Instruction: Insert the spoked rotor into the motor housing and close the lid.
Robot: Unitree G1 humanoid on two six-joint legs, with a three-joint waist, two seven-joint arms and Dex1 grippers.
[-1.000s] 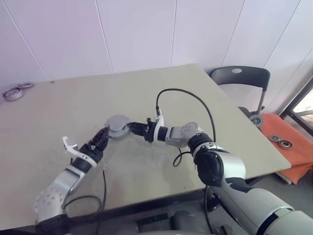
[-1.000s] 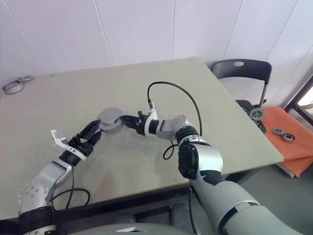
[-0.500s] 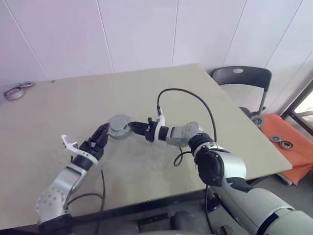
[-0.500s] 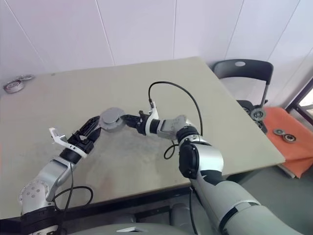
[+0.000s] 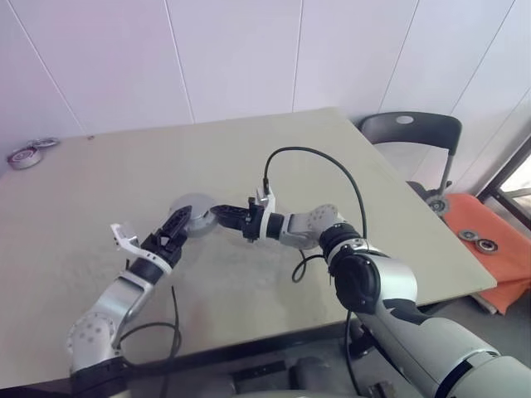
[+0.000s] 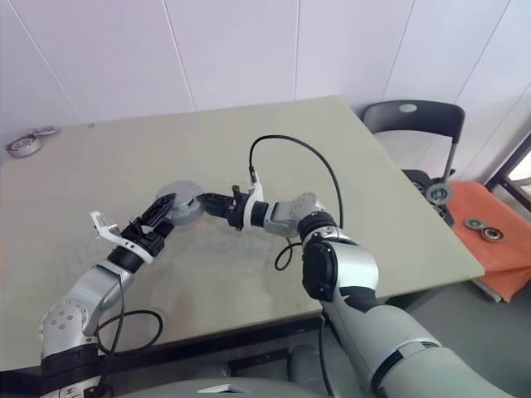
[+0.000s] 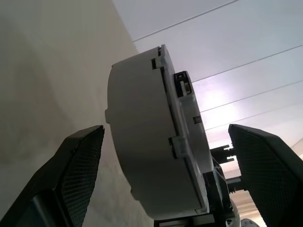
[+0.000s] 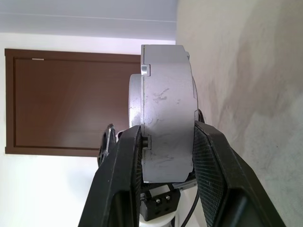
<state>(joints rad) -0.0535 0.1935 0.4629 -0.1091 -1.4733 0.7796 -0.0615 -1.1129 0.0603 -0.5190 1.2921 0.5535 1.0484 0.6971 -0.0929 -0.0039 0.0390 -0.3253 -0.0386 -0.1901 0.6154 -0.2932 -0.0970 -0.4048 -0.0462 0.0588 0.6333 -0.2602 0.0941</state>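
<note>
No text, label, brand, number or sign can be read anywhere

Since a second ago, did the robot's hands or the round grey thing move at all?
A little. The left gripper has crept up to the round grey housing, and its open fingers now stand on either side of it without touching. The right gripper stays clamped on the housing, holding it above the table. The metal rings at the far corner haven't moved.
</note>
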